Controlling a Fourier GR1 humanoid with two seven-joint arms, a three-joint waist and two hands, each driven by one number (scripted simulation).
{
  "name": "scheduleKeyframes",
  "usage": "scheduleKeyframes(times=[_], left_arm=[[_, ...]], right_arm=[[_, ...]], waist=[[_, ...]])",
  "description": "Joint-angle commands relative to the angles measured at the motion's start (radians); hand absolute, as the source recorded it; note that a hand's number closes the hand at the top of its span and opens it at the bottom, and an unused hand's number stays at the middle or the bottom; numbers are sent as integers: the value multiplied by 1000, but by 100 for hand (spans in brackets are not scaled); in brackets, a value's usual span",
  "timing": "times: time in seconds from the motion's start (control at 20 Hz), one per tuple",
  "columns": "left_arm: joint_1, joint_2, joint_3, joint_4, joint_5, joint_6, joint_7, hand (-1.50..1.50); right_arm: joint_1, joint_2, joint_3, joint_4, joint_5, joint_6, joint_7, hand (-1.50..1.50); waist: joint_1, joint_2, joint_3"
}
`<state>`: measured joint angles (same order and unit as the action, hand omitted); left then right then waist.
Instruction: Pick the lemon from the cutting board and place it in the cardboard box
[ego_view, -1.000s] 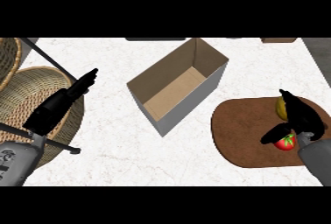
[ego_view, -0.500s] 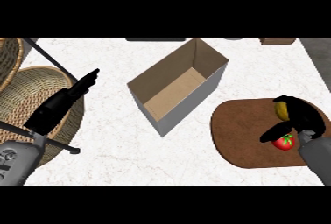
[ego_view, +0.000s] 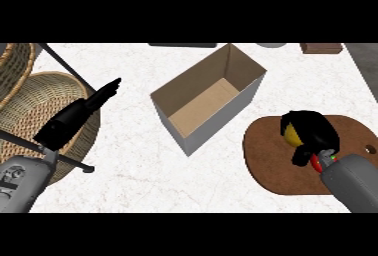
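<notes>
Curling over the lemon on the round brown wooden board, the right hand has its fingers wrapped round the yellow fruit, which is mostly hidden; a small red object sits just beside the wrist. An open cardboard box, rectangular with grey outer walls, lies angled on the white marbled table, apart from the board's left edge, with bare surface between. At left, the left hand rests with straight fingers over woven wicker baskets.
</notes>
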<state>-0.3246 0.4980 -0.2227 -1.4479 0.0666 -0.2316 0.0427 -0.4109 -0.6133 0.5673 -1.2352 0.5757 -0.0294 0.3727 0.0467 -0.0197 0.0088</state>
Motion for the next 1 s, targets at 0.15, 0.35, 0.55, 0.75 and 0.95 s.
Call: scheduleKeyframes(times=[0.15,0.35,0.55,0.75,0.95], left_arm=[[21,-150,-3,16,49,81,-8,0],[89,-170,11,-30,33,135,-2,0],[91,-161,48,-13,42,123,3,0],[116,-182,37,-62,17,147,25,0],[130,-174,68,-43,24,136,1,0]], right_arm=[[-62,101,319,-252,149,33,-357,150],[-56,73,314,-388,207,-52,-381,150],[19,-20,282,-547,177,-101,-448,150],[22,-83,212,-687,81,-52,-466,150],[101,-141,183,-873,-12,-31,-466,150]], waist=[[28,12,-10],[-27,3,-9],[-70,8,-9],[-71,6,-9],[-96,7,-10]])
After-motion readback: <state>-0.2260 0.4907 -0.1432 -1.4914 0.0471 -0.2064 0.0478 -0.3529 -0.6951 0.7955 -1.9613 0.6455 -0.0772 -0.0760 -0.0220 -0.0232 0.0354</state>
